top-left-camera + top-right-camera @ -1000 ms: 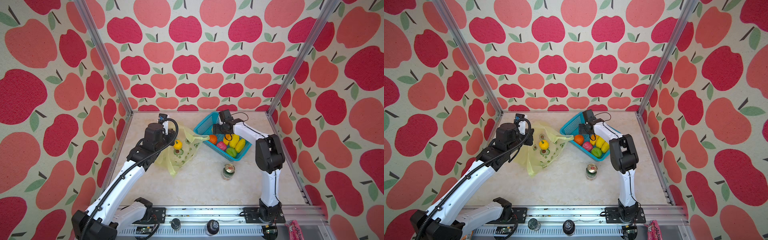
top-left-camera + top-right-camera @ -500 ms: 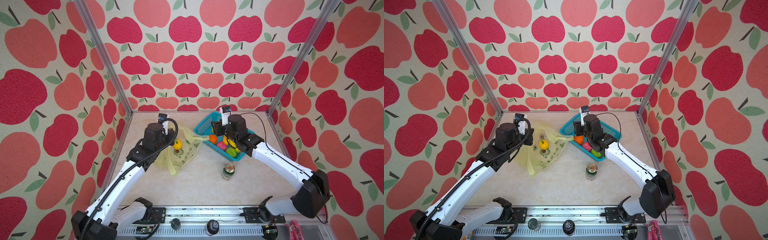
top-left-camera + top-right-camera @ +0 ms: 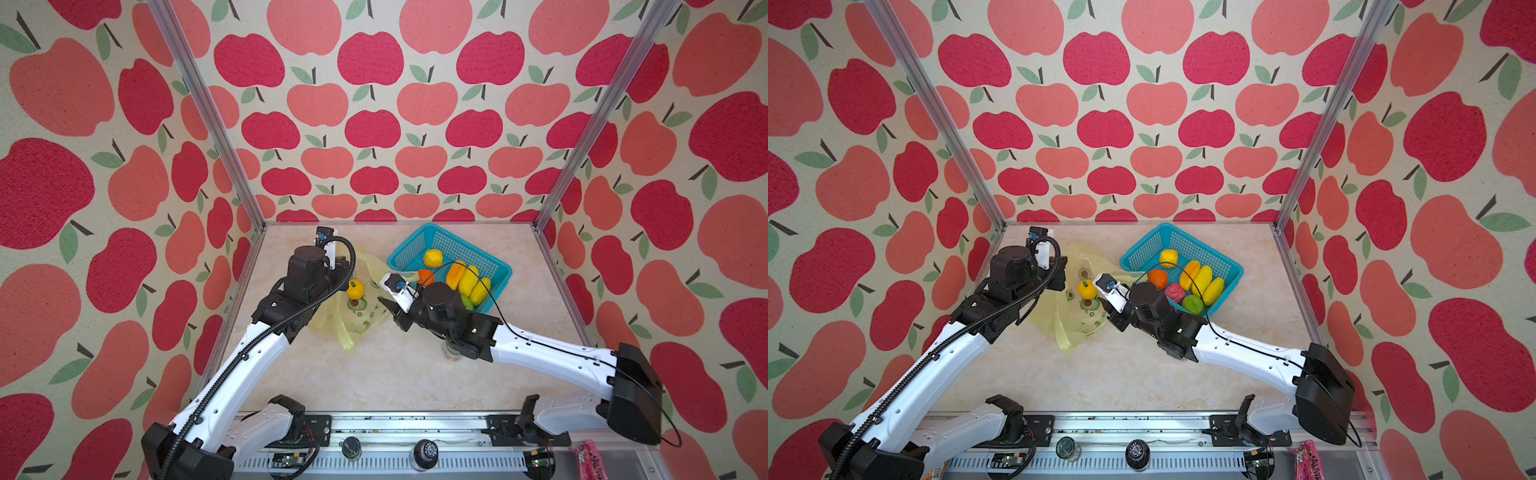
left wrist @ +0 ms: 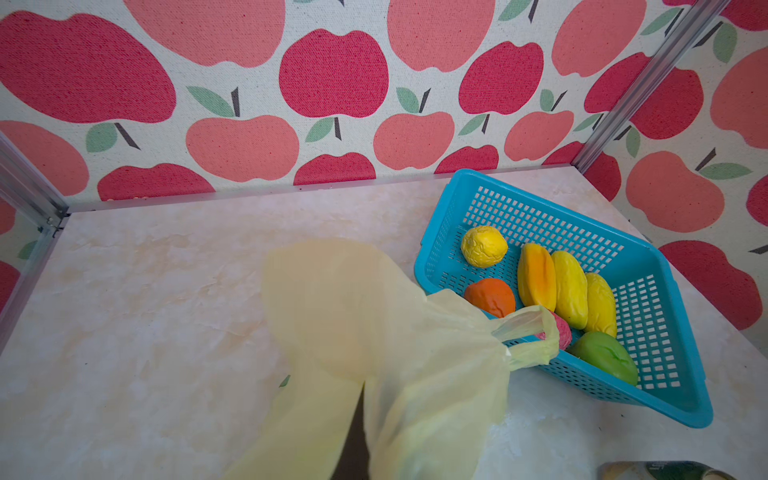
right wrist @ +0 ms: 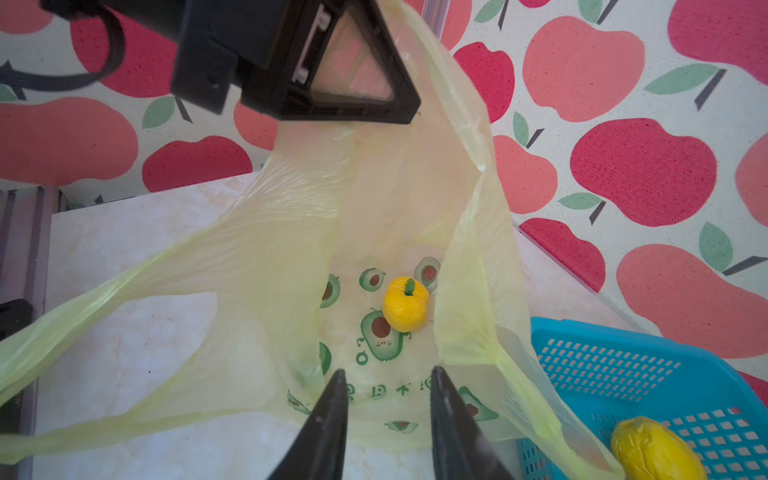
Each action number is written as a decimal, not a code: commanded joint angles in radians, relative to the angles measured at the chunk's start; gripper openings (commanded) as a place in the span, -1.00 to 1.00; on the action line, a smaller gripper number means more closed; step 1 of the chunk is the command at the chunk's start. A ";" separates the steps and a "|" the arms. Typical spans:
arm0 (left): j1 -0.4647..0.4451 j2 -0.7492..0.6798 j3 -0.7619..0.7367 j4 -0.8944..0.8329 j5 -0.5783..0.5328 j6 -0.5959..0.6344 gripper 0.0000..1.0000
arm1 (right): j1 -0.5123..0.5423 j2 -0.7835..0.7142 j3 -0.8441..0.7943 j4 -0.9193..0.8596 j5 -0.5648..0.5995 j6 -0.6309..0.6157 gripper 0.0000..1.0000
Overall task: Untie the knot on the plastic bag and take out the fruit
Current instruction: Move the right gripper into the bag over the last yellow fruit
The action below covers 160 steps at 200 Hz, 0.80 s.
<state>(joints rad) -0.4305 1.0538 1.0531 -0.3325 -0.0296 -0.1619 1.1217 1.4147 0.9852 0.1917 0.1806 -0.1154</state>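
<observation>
Left arm (image 3: 249,365), white shells with black joints, is stretched up from the near rail with the wrist bent over. The left gripper (image 5: 409,112), black with triangular fingers, is clamped tight on a raised bit of the thin translucent pale-yellow plastic bag (image 5: 291,249). Right arm (image 3: 540,353), same build, is laid out low towards the middle. The right gripper (image 5: 386,374) is aimed leftward, jaws parted a bit, nothing pinched.
</observation>
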 commanded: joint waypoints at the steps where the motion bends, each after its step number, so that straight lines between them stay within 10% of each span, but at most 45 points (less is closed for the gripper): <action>1: -0.001 -0.006 0.021 -0.010 0.006 0.004 -1.00 | 0.000 0.092 0.043 0.017 0.004 -0.027 -0.25; 105: -0.044 -0.058 -0.013 0.050 0.054 0.045 -1.00 | -0.050 0.488 0.337 -0.182 0.088 0.105 -0.23; 160: -0.077 -0.078 -0.022 0.064 0.037 0.064 -1.00 | -0.063 0.672 0.541 -0.247 0.089 0.121 0.43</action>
<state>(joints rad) -0.5003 0.9943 1.0454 -0.2996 0.0078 -0.1261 1.0622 2.0029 1.4174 0.0223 0.2420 -0.0162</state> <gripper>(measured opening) 0.046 0.674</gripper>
